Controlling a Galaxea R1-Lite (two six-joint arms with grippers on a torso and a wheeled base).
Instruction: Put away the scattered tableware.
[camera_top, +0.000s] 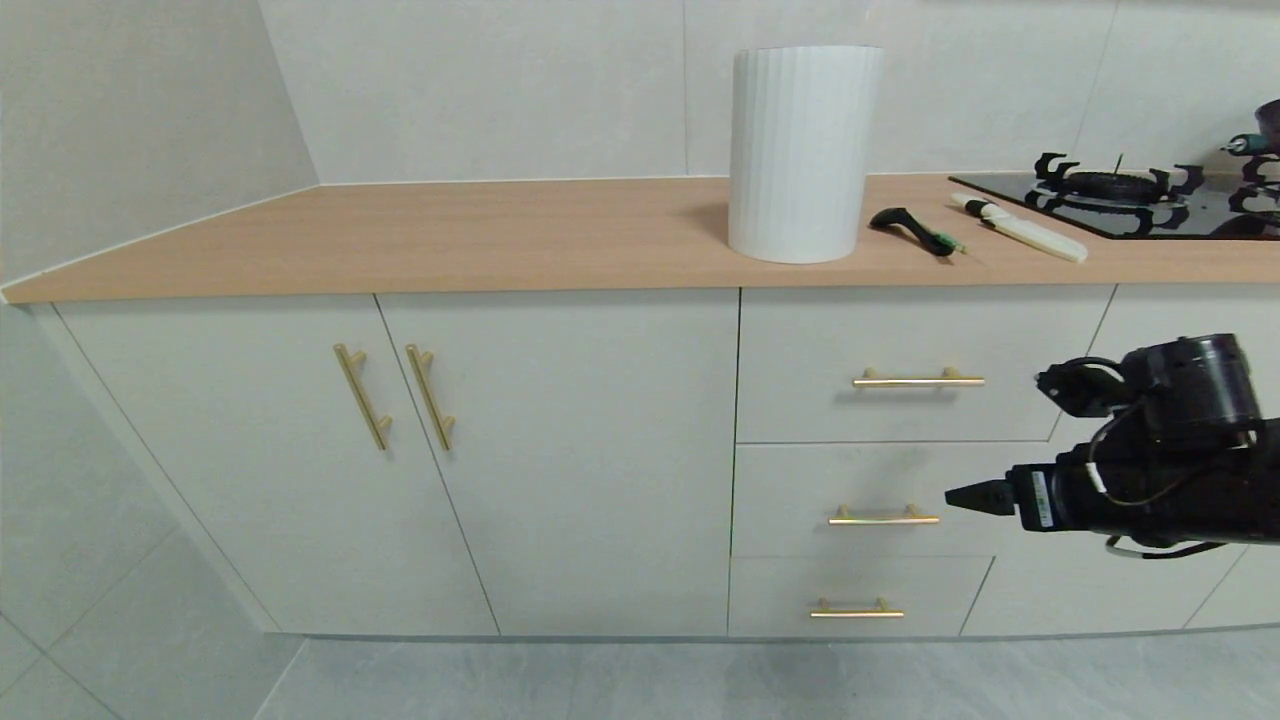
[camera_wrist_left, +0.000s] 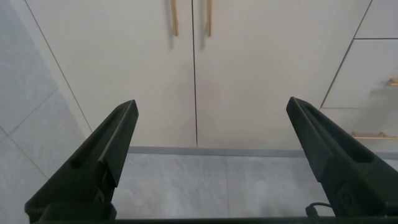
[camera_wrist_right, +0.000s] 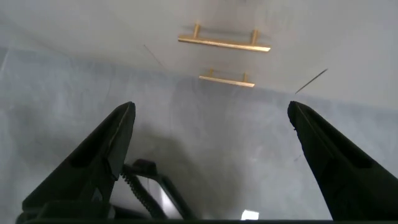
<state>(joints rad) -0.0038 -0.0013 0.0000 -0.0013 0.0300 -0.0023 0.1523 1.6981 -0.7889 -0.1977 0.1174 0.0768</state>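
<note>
Black utensil, cream utensil on counter | white canister beside | left gripper, right gripper spread, empty

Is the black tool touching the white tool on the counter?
Apart. The head view shows a strip of bare counter between the black tool and the white tool.

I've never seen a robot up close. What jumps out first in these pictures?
A tall white ribbed canister stands on the wooden counter. A black-handled tool and a cream utensil lie loose between it and the stove. Below, the robot's black right end effector hangs open in front of the drawers, beside the middle gold handle.
</note>
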